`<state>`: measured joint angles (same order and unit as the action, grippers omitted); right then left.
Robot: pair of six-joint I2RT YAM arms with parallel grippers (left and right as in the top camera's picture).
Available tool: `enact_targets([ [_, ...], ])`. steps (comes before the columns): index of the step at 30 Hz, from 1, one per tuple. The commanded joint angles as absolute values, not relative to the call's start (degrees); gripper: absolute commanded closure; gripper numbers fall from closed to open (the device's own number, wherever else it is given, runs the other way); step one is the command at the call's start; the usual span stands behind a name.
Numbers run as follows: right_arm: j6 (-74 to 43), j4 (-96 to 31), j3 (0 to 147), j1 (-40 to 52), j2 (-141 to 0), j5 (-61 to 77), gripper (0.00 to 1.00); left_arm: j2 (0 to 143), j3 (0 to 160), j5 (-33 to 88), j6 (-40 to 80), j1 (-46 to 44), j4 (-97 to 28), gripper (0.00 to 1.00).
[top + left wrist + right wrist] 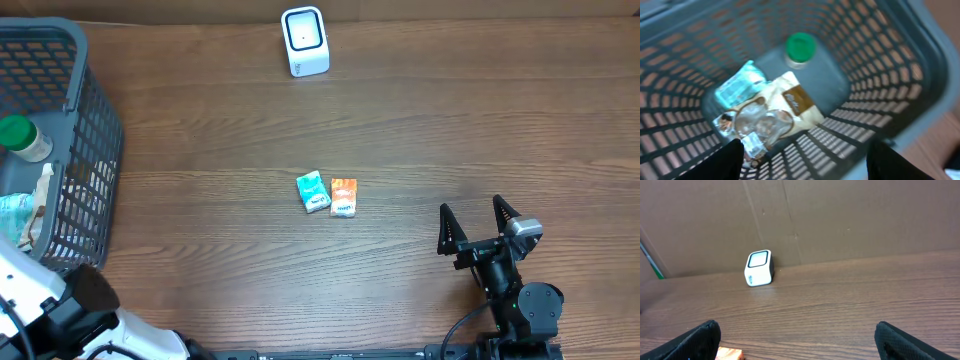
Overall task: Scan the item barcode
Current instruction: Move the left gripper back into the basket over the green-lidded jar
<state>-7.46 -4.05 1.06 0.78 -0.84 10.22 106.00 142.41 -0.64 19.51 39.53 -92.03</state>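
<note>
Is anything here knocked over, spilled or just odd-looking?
Nothing spilled or broken. The teal packet and orange packet lie slightly askew on the table; the basket holds a jumble.

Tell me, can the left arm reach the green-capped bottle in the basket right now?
Probably yes: the left gripper hangs over the open basket with jaws apart, and the green-capped bottle lies uncovered beside the packets.

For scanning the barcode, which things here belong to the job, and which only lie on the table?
Job: scanner, basket, green-capped bottle, cream pouch.
Lying about, it seems: teal packet, orange packet, mid-table.
</note>
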Motion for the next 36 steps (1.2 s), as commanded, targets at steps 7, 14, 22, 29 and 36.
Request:
enact_targets([
  [7,-7.22,-3.75,0.45,0.62,-0.19,9.96,0.00,104.22,128.88,1.50,20.47,43.18,-86.15,0.34],
  [14,-7.22,-3.75,0.45,0.62,-0.19,9.96,0.00,104.25,115.00,3.03,16.36,43.48,-75.00,0.27],
  [22,-7.22,-3.75,0.45,0.62,-0.19,9.96,0.00,104.25,103.09,13.15,8.51,42.98,-56.53,0.24],
  [29,-7.22,-3.75,0.45,0.62,-0.19,9.96,0.00,104.77,98.91,9.78,7.27,42.19,-48.31,0.20],
  [36,-7.22,-3.75,0.45,0.62,-0.19,9.96,0.00,106.96,98.80,0.12,7.27,41.28,-42.41,0.16],
])
